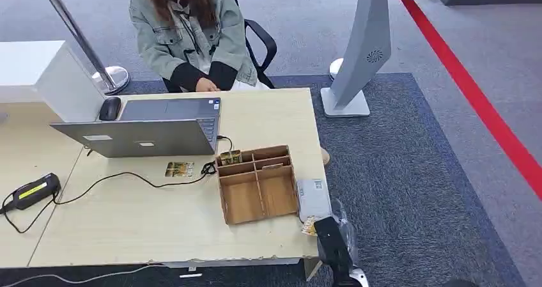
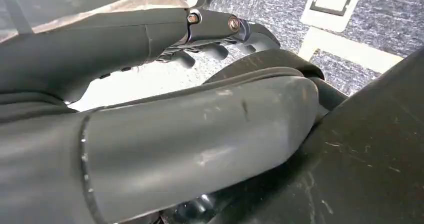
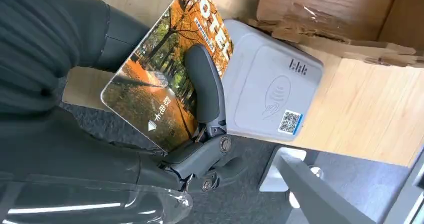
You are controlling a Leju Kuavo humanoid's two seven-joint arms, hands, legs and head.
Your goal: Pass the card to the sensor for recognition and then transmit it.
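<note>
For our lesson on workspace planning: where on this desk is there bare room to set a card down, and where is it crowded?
Bare desk lies along the near edge, between the cable and the wooden organizer. Another free patch sits right of the laptop, behind the organizer. It is crowded at the near right corner, where the card reader and the right hand holding the card meet.

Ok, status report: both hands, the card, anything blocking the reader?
Right hand holds the autumn-print hotel card, edge over the grey card reader. Left hand hangs low, grip unclear. Nothing between card and reader; wooden divider box sits beside it.
</note>
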